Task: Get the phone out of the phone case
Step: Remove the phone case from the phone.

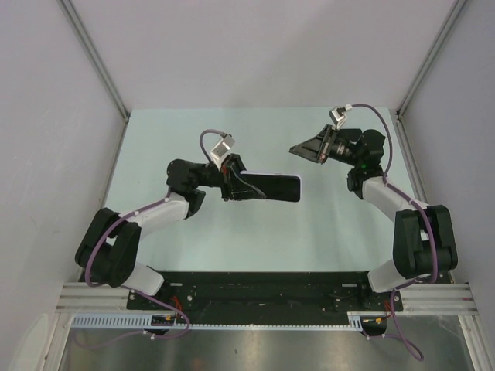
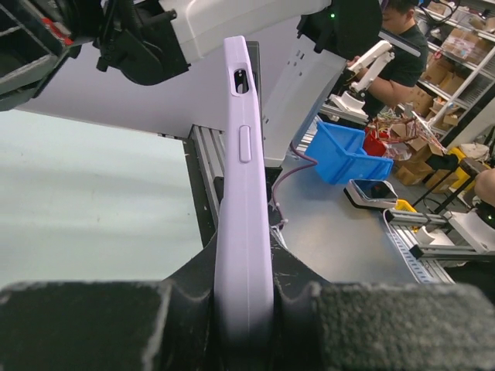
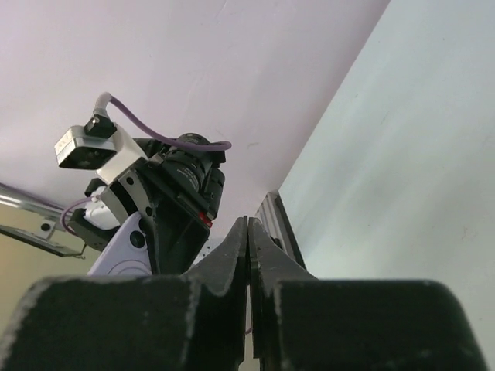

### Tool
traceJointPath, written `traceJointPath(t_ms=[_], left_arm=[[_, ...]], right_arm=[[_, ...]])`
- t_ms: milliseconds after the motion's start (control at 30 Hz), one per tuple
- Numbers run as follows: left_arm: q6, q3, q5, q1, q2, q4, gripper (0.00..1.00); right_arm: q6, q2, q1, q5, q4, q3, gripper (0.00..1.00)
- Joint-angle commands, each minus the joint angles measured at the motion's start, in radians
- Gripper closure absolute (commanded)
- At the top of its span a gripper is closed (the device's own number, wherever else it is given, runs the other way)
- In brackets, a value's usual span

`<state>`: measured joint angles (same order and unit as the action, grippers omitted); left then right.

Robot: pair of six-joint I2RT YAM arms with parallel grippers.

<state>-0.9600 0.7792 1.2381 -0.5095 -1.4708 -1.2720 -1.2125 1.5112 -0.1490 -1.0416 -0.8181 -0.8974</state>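
Phone case (image 2: 244,216), lilac, pinched edge-on in left claw (image 2: 244,287)

Plain booth, busy workshop beyond it.
Pale green table top (image 1: 232,239) spreads under the left pincer (image 1: 230,188), blank white walls (image 1: 255,54) standing beyond it and well off to either side, aluminium posts (image 1: 97,62) in the corners. Ahead of that pincer's tips, past the table edge: a grey bench (image 2: 332,232), a blue bin (image 2: 348,151), a person (image 2: 398,54) in a dark shirt, cardboard boxes (image 2: 460,39) stacked further back. Light is even and soft.
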Motion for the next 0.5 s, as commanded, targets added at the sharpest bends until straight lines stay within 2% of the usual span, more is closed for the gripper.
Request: traceJointPath(t_ms=[0, 67, 133, 200, 267, 300, 333, 400, 433, 467], left_arm=[[-0.02, 0.037, -0.045, 0.032, 0.029, -0.394, 1.0], [-0.025, 0.034, -0.054, 0.045, 0.023, -0.394, 1.0], [-0.023, 0.029, -0.065, 0.048, 0.015, -0.394, 1.0], [-0.026, 0.029, -0.068, 0.052, 0.01, -0.392, 1.0], [-0.031, 0.031, -0.071, 0.052, 0.004, -0.394, 1.0], [-0.031, 0.031, -0.072, 0.051, 0.003, -0.394, 1.0], [-0.034, 0.031, -0.074, 0.052, 0.001, -0.392, 1.0], [-0.037, 0.029, -0.077, 0.054, -0.003, -0.392, 1.0], [-0.039, 0.029, -0.078, 0.054, -0.003, -0.392, 1.0], [-0.04, 0.028, -0.083, 0.055, -0.006, -0.392, 1.0]], right_arm=[[0.12, -0.065, 0.006, 0.002, -0.041, -0.005, 0.93], [0.203, -0.089, 0.026, -0.026, -0.058, -0.005, 0.84], [0.29, -0.127, 0.038, -0.078, -0.03, -0.005, 0.8], [0.46, -0.154, 0.042, -0.133, 0.023, -0.005, 0.75], [0.591, -0.189, 0.042, -0.179, 0.144, -0.009, 0.7], [0.74, -0.198, 0.042, -0.204, 0.207, -0.023, 0.69], [0.805, -0.212, 0.042, -0.215, 0.343, -0.034, 0.68], [1.01, -0.217, 0.039, -0.236, 0.48, -0.063, 0.68], [1.084, -0.218, 0.037, -0.232, 0.619, -0.093, 0.67], [1.14, -0.218, 0.029, -0.226, 0.678, -0.109, 0.67]])
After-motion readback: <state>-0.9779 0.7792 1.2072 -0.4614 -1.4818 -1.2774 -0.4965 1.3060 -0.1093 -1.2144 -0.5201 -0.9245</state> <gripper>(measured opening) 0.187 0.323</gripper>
